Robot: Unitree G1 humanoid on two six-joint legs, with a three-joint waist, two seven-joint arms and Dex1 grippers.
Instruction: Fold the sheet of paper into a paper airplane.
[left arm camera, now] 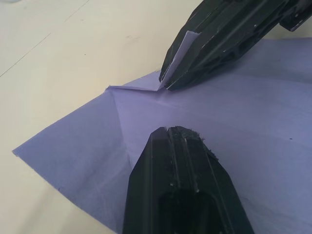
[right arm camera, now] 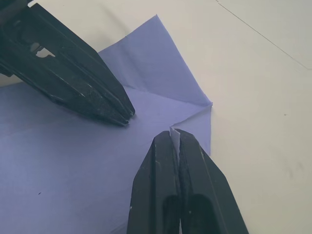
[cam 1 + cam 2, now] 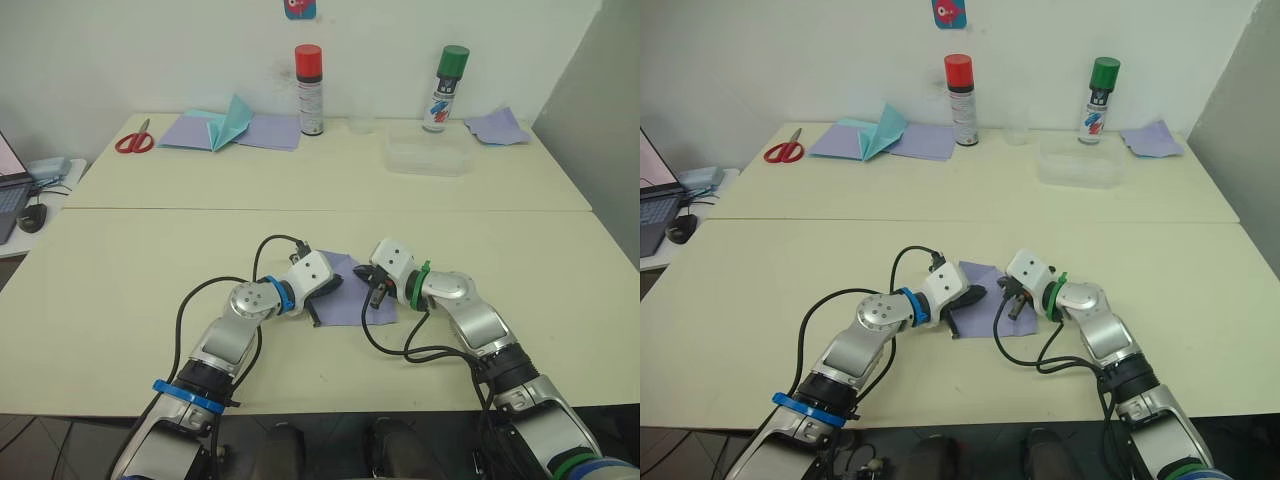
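Observation:
The sheet of paper lies pale lavender on the near table between both grippers, one corner lifted and folded inward. My left gripper is shut, its tip pressed down on the sheet close to a crease, with nothing between its fingers. My right gripper is shut on the raised corner of the sheet, and a sliver of paper shows between its tips. In the head views the left gripper and the right gripper nearly meet over the sheet. No paper airplane is in view.
On the far table stand a red-capped spray can, a green-capped spray can, a clear plastic container, red scissors, a teal-green folded paper and more lavender sheets. A laptop sits at the left.

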